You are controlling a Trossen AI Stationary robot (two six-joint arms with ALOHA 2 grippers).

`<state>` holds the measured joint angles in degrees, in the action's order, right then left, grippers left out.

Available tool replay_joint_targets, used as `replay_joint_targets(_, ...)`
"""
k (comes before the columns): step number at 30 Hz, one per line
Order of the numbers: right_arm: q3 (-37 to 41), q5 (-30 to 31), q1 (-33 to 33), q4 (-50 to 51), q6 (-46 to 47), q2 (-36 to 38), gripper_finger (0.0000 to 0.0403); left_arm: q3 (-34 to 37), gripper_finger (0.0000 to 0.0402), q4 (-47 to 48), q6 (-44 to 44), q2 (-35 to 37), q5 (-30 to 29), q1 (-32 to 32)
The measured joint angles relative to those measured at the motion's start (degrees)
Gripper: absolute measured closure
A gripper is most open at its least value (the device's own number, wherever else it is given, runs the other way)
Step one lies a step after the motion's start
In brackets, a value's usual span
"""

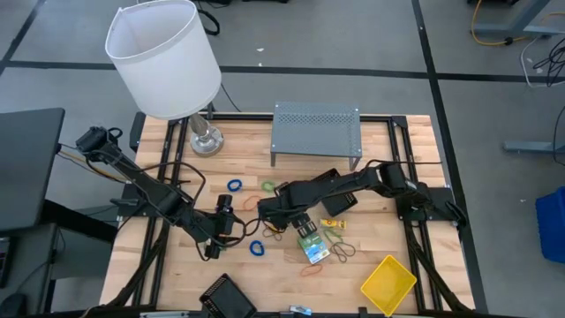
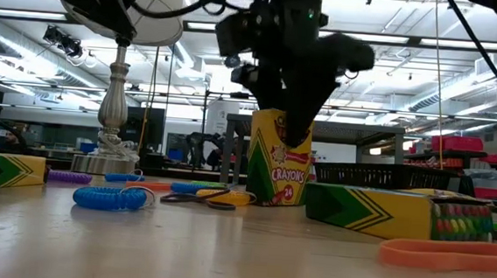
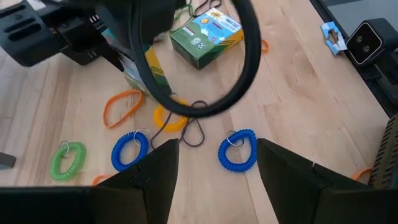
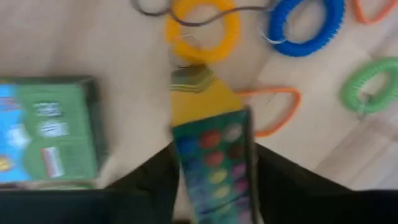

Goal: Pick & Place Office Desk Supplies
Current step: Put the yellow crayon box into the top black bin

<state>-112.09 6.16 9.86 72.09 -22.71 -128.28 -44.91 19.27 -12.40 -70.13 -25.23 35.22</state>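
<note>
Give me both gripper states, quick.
Left gripper: open, empty, above a blue coil loop.
Right gripper: around the upright crayon box; grip cannot be told.

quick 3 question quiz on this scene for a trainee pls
1. True or false: the crayon box under the right gripper stands upright on the table.
2. What colour is the tray at the table edge on the right arm's side? A yellow, B red, C white.
3. What, if anything, is between the fingers of the left gripper?

Key:
1. True.
2. A.
3. Nothing. It is open and empty above a blue coil loop.
</note>
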Motion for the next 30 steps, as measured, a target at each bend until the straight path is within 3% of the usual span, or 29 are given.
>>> replay_joint_targets(4,0.0,5.7,0.8,0.8,1.1,-0.1,0.032,0.0,0.0182,0.0,0.0,0.0,0.0,0.0)
replay_joint_targets(20,0.0,17.8,5.8,15.9,15.8,9.1,0.032,0.0,0.0182,-1.1,0.8,0.0,-0.2,0.0)
replay_joint_targets(26,1.7,18.9,4.5,17.6,17.6,13.4,0.032,0.0,0.0182,-1.2,0.8,0.0,-0.2,0.0)
replay_joint_targets(30,6.9,18.1,1.6,17.5,16.9,15.3,0.032,0.0,0.0182,-1.4,0.8,0.0,-0.2,0.0)
